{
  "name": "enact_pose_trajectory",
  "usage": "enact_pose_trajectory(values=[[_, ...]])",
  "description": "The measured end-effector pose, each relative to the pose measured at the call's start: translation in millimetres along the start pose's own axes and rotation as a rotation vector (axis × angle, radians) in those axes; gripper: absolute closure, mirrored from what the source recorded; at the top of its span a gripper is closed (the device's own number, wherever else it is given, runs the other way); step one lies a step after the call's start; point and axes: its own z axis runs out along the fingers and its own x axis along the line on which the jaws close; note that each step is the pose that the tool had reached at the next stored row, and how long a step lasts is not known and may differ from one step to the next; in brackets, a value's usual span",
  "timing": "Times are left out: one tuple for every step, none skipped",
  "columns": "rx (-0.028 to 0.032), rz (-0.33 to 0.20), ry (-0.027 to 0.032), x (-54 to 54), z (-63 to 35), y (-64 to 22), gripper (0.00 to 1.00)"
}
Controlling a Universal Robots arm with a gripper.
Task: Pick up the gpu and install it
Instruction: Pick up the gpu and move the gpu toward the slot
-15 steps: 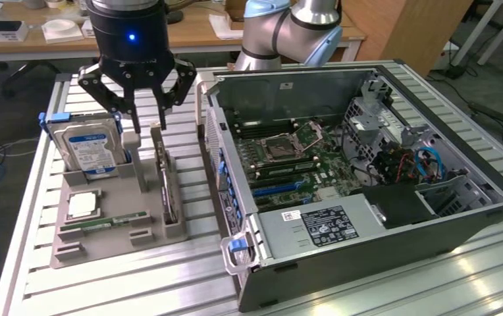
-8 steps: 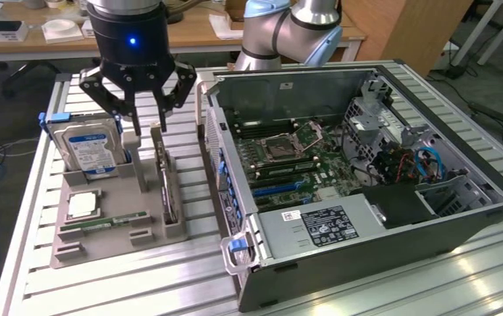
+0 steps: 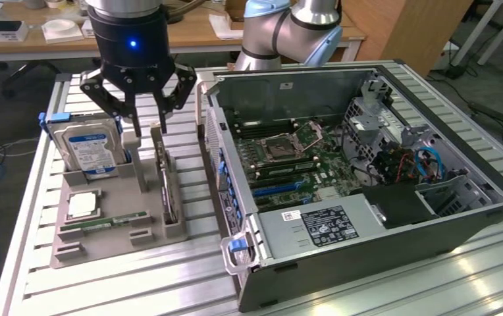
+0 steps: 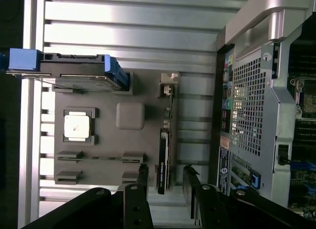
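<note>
Pick-up step, approach. My gripper (image 3: 147,131) part open, empty, above gpu (image 3: 165,187). Card stands on edge in grey holder (image 3: 115,230), 9 o'clock of open case (image 3: 366,217). Grasp needs fingers squarely straddling thin top edge.

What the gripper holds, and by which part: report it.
Nothing is held. The gripper is open above the gpu, which stands on edge in the grey tray.

Labels on the hard drive (image 3: 89,148) and power supply (image 3: 322,224) seem unreadable.
</note>
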Motion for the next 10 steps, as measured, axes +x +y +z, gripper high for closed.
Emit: enact_pose_trajectory(values=[[0.0000,0.000,0.0000,0.0,0.3,0.0,0.58],[0.0000,0.000,0.0000,0.0,0.7,0.0,0.58],[0.0000,0.000,0.0000,0.0,0.9,0.0,0.58],[0.0000,0.000,0.0000,0.0,1.2,0.0,0.58],[0.0000,0.000,0.0000,0.0,1.5,-0.1,0.58],[0.0001,0.000,0.0001,0.0,1.7,-0.1,0.58],[0.0000,0.000,0.0000,0.0,2.1,-0.1,0.58],[-0.0001,0.000,-0.0001,0.0,2.4,-0.1,0.58],[0.0000,0.000,0.0000,0.0,2.7,-0.1,0.58],[0.0000,0.000,-0.0001,0.0,3.1,-0.1,0.58]])
